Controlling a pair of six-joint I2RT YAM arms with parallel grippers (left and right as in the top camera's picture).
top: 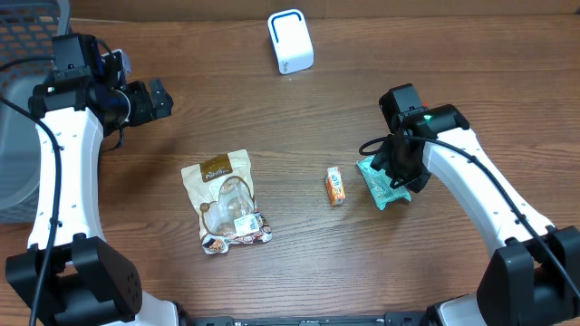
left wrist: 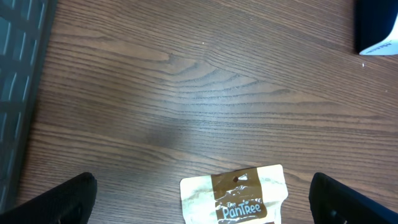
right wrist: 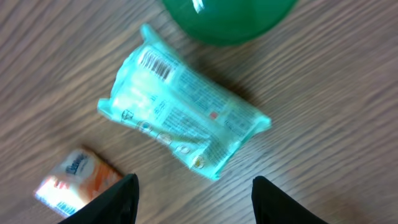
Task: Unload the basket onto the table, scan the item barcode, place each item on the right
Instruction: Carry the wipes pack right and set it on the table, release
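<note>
Brown wood-grain table (top: pixel 299 263) fills the scene, with a grey mesh basket (top: pixel 23 63) at its far left edge and a white box-shaped scanner (top: pixel 290 42) standing at the far middle. Three items lie across the centre. A tan and brown snack pouch (top: pixel 227 201) printed "PanTree" sits left of middle, a small orange pack (top: pixel 335 186) lies right of middle, and a teal packet (top: pixel 379 188) lies just right of that, near the pack but apart from it.

The right gripper (top: pixel 399 172) hangs low over the teal packet, covering its far right part in the overhead view. In the right wrist view its two dark fingers (right wrist: pixel 118 199) stand moderately apart with nothing between them. The teal packet (right wrist: pixel 183 127) lies flat on the wood just beyond the tips, untouched, turned at a slant, with its barcode (right wrist: pixel 157 64) facing up at the far left end. The orange pack (right wrist: pixel 78 177) shows at the near left, and a blurred green round shape (right wrist: pixel 230 18) sits at the top edge; what it is cannot be told.

The left gripper (top: pixel 159 98) hovers over bare wood at the far left, well apart from every item. Its fingers (left wrist: pixel 56 199) are spread wide and hold nothing, with the top of the snack pouch (left wrist: pixel 236 196) on the table below them
</note>
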